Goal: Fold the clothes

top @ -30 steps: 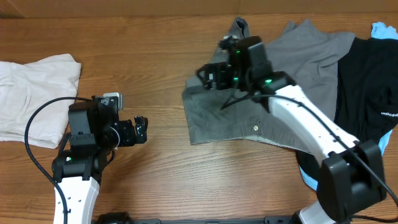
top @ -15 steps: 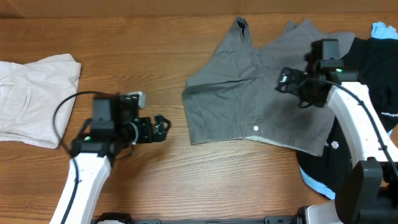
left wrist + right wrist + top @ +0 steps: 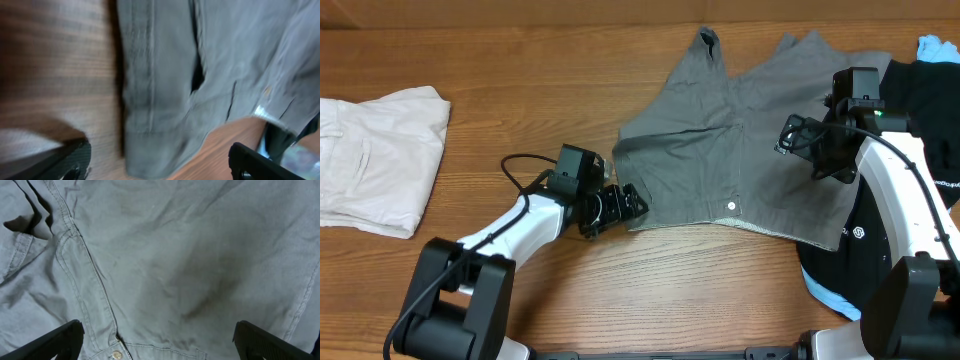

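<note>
The grey shorts (image 3: 720, 150) lie spread flat on the table, waistband toward the front, with the button (image 3: 732, 206) showing. My left gripper (image 3: 625, 205) is open at the waistband's front-left corner. In the left wrist view that corner (image 3: 155, 145) lies between the wide-apart fingers (image 3: 65, 160) of the left gripper (image 3: 160, 165). My right gripper (image 3: 798, 140) hovers open over the right half of the shorts. The right wrist view has the right gripper (image 3: 162, 342) above the fly and the button (image 3: 117, 355). Cream-white shorts (image 3: 370, 160) lie at the far left.
A black garment (image 3: 920, 130) lies at the right edge, partly under the grey shorts and my right arm. A light-blue garment (image 3: 935, 48) peeks out behind it and at the front right (image 3: 830, 295). Bare wooden table (image 3: 520, 90) separates the two piles.
My left arm has swung right across the table to the shorts' front-left corner. My right arm has moved from the shorts' left part to their right half, then nearly stopped.
</note>
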### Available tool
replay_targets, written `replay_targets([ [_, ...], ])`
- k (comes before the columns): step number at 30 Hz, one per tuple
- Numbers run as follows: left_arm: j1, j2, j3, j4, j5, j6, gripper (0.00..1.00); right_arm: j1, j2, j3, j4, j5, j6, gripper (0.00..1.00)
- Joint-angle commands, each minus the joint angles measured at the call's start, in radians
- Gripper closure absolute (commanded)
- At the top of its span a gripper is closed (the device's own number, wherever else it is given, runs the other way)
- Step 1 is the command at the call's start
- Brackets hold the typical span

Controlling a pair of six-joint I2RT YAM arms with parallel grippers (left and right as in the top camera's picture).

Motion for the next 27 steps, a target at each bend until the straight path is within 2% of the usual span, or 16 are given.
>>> replay_targets([
  [1,-0.014,0.104,0.012,0.042,0.047,-0.138,0.16,0.0,-0.021,0.008,0.003,0.01,0.005,0.0],
  [6,-0.018,0.134,0.012,0.085,0.113,-0.138,0.44,0.0,-0.021,0.008,0.003,0.01,0.005,0.0],
  [9,-0.018,0.134,0.012,0.084,0.151,-0.129,0.73,0.0,-0.021,0.008,0.002,0.01,0.005,0.0],
  [10,-0.016,0.133,0.012,0.08,0.164,-0.105,0.9,0.0,-0.021,0.008,0.002,0.01,0.005,0.0],
  [11,-0.012,0.133,0.012,0.076,0.167,-0.089,0.96,0.0,-0.021,0.008,0.002,0.01,0.004,0.0],
  [14,0.031,0.132,0.013,0.025,0.166,-0.026,0.96,0.0,-0.021,0.008,-0.006,0.01,0.003,0.0],
  [16,0.105,0.129,0.018,-0.041,0.163,0.051,0.96,0.0,-0.021,0.008,-0.013,0.01,0.0,0.0],
  [19,0.29,0.125,0.084,-0.212,0.108,0.211,0.96,0.0,-0.021,0.008,-0.016,0.01,0.0,0.0],
  [23,0.499,0.125,0.31,-0.414,-0.097,0.433,0.96,0.003,-0.021,0.008,-0.021,-0.016,-0.008,0.0],
  [25,0.547,0.125,0.424,-0.449,-0.141,0.505,0.96,0.004,-0.021,0.008,-0.023,-0.077,-0.053,0.01],
  [27,0.565,0.125,0.506,-0.459,-0.179,0.523,0.96,0.004,-0.021,0.008,-0.023,-0.097,-0.053,0.02],
])
